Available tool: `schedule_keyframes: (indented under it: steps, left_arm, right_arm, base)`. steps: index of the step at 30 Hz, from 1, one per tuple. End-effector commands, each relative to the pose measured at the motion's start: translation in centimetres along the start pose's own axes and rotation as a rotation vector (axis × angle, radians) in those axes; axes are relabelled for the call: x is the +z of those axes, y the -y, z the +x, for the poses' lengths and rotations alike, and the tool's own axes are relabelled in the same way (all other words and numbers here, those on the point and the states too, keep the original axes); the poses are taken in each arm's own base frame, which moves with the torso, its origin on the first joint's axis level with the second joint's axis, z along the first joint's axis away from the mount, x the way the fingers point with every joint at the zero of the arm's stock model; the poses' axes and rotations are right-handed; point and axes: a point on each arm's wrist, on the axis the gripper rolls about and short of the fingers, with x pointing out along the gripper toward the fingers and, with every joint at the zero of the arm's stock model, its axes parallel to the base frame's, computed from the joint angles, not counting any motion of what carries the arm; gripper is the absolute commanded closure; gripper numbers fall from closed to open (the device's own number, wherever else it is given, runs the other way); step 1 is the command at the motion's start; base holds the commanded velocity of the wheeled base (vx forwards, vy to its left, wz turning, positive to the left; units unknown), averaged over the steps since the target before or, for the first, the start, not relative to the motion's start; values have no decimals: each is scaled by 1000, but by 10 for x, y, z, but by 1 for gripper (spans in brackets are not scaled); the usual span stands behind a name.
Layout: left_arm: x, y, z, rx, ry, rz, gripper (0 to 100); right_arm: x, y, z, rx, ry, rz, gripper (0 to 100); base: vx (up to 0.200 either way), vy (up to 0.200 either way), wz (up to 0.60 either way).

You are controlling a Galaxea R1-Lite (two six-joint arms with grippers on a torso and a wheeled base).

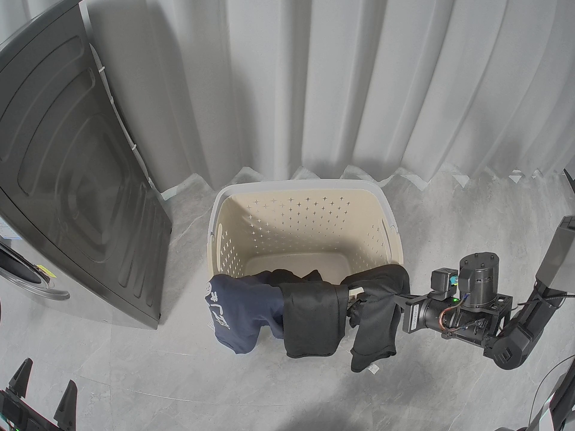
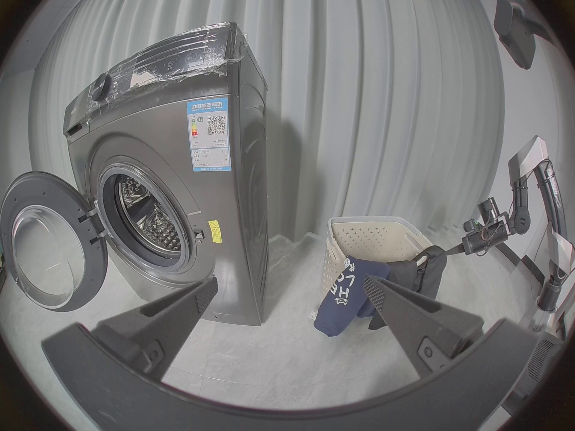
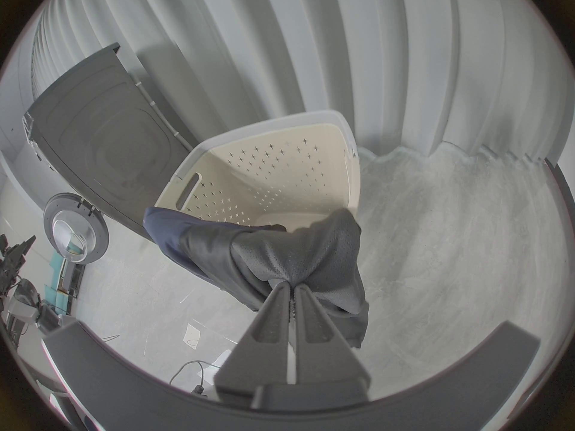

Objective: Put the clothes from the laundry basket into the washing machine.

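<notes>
**Handling.** The clothes are judged light, limp and not fragile. From a single hold they are expected to sag and trail, and a hanging hem may catch on the basket rim. A bunched fold near a garment's middle is judged a surer hold than an edge.

**Appearance and position.** Three garments are draped over the near rim of the laundry basket, which is cream inside with a white rim. A navy garment with white print is noted at the left and a black garment in the middle. A black mesh-textured garment hangs at the right.

**Grippers.** The right gripper is found pressed together on a fold of the black mesh-textured garment, at the basket's near right corner. The left gripper is held low at the near left, fingers spread, with nothing in it.

**Destination.** The washing machine stands to the left of the basket. Its door is swung open and the drum is exposed.
</notes>
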Motion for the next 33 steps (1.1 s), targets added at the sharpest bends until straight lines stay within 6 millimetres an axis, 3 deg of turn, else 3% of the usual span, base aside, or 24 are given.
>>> schedule_keyframes:
  steps: [1, 2, 3, 9, 16, 23, 24, 33]
  left_arm:
    - [-4, 0, 0, 0, -3, 0, 0]
    - [-4, 0, 0, 0, -3, 0, 0]
    - [-4, 0, 0, 0, -3, 0, 0]
    - [-4, 0, 0, 0, -3, 0, 0]
    - [-4, 0, 0, 0, -3, 0, 0]
    - [-4, 0, 0, 0, -3, 0, 0]
    - [-4, 0, 0, 0, -3, 0, 0]
    - [-4, 0, 0, 0, -3, 0, 0]
  right_arm:
    - [2, -1, -6, 5, 15, 0, 100]
    - [-1, 0, -1, -1, -1, 1, 100]
    - [-3, 0, 2, -3, -7, 3, 0]
    - [-6, 2, 5, -12, -19, 7, 0]
    - [-11, 24, 29, -78, -41, 12, 0]
    - [-7, 26, 49, -74, -19, 9, 0]
    - [-5, 26, 50, -71, -11, 11, 100]
    - [-2, 22, 52, -46, 23, 3, 100]
  base:
    - [0, 0, 0]
    - [0, 0, 0]
    - [0, 0, 0]
    - [0, 0, 0]
    - [0, 0, 0]
    - [0, 0, 0]
    - [0, 0, 0]
    - [0, 0, 0]
